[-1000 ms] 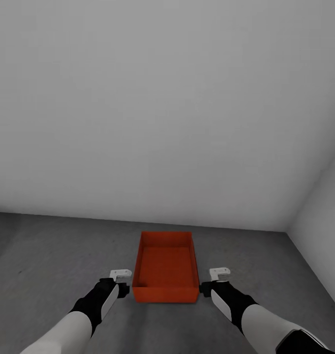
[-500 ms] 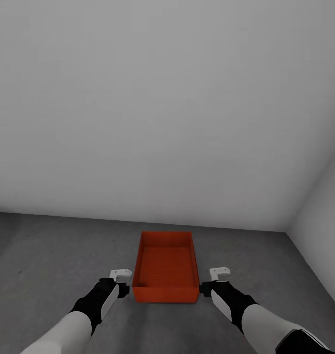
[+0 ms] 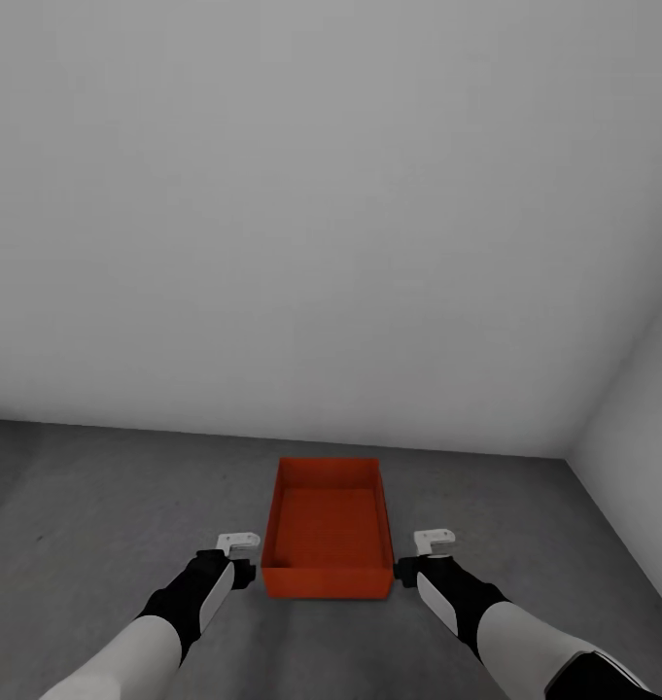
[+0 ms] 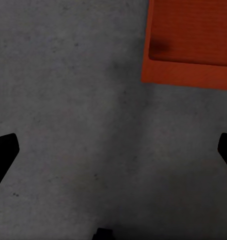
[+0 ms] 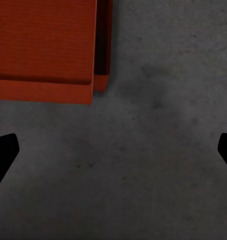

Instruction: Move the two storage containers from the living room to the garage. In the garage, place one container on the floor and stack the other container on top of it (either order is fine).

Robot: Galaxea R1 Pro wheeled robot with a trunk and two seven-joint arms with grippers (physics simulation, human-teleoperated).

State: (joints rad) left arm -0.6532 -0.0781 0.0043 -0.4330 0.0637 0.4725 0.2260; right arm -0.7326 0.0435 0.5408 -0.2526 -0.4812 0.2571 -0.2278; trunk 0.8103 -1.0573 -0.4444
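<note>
Fingers of my left gripper (image 4: pixel 113 150) sit spread wide in the left wrist view, one dark tip (image 4: pixel 3 150) at each edge of the picture with only bare floor (image 4: pixel 68 100) between them; they pinch nothing and touch nothing. My right gripper (image 5: pixel 113 150) reads the same in the right wrist view: tips far apart, grey speckled concrete in the gap, nothing held.

From the head view I see both arms reaching forward and down, forearms white, wrists black, with the left gripper (image 3: pixel 237 544) just beside the near left corner of the orange-red container (image 3: pixel 328 530) and the right gripper (image 3: pixel 434 541) just beside its near right corner. Neither one appears to touch the bin; a thin strip of floor shows on each side. The two wrists are level with each other, roughly at the container's near wall.

The container rests on the dark grey floor between my hands, open top up, its long side running away from me toward the plain grey-white wall (image 3: pixel 321 214). In the right wrist view I can make out two stepped orange edges (image 5: pixel 93 85) at its corner, one lying a little past the other, so two bins may be nested there, though I cannot tell for certain. A second wall (image 3: pixel 642 457) meets the first at the right, forming a corner.
</note>
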